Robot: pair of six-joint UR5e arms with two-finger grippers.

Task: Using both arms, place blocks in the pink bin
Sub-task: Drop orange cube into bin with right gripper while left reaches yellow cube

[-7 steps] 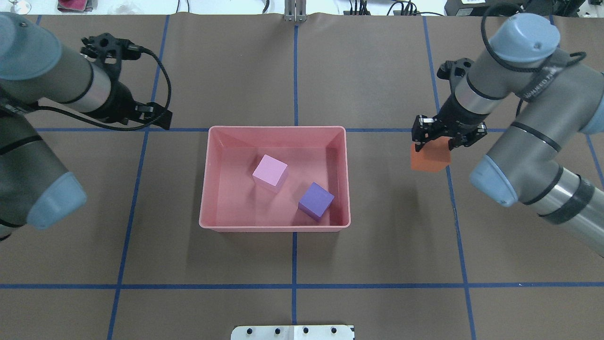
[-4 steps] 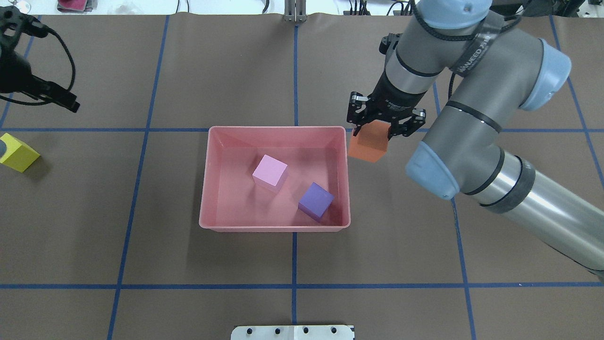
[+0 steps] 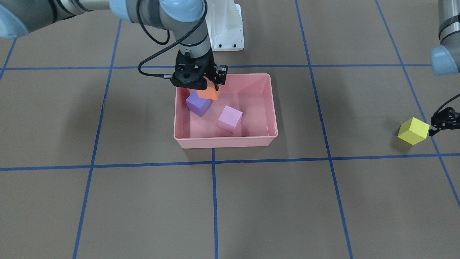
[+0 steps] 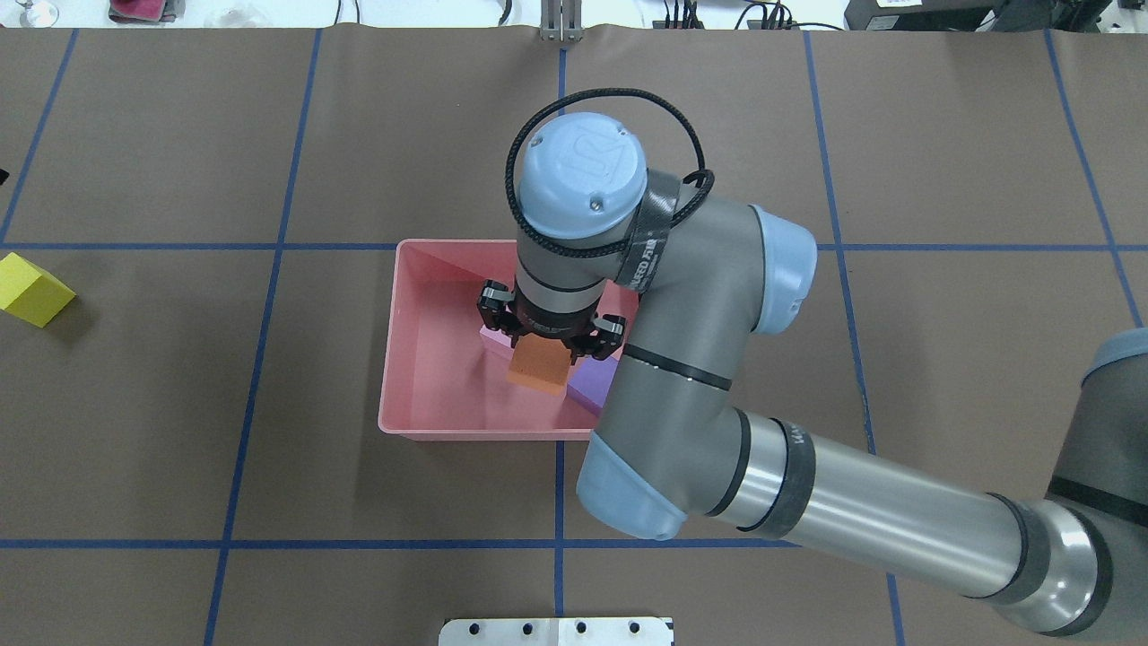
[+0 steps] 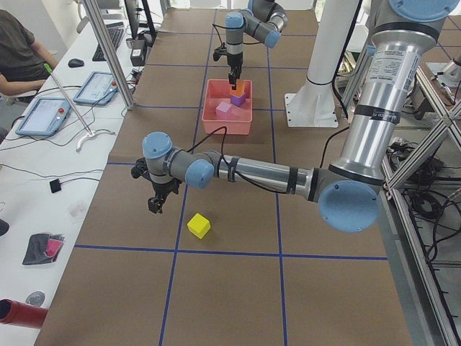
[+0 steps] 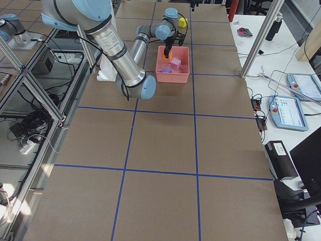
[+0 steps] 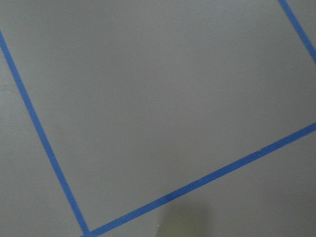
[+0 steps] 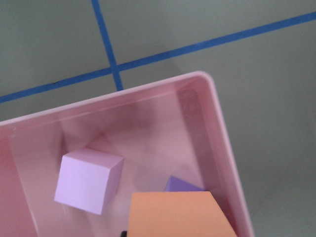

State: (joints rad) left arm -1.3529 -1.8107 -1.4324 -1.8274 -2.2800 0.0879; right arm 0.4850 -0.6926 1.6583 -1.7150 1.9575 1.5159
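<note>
My right gripper (image 4: pixel 549 345) is shut on the orange block (image 4: pixel 538 368) and holds it above the floor of the pink bin (image 4: pixel 395 359), over its right half. From the front, the orange block (image 3: pixel 209 94) hangs just above the purple block (image 3: pixel 198 103). The pink-lilac block (image 3: pixel 230 118) lies beside them in the bin (image 3: pixel 226 143). The yellow block (image 3: pixel 413 131) sits on the table far to my left. My left gripper (image 3: pixel 444 122) is next to it at the frame's edge; I cannot tell whether it is open or shut.
Blue tape lines grid the brown table. The white base plate (image 3: pixel 226 28) stands behind the bin. My right arm's elbow and forearm (image 4: pixel 807 502) cover the bin's right side in the overhead view. A person (image 5: pixel 21 50) sits at a side desk.
My right arm swung left with the orange block, from beside the bin's right wall to over its inside. My left arm moved further left, out of the overhead view.
</note>
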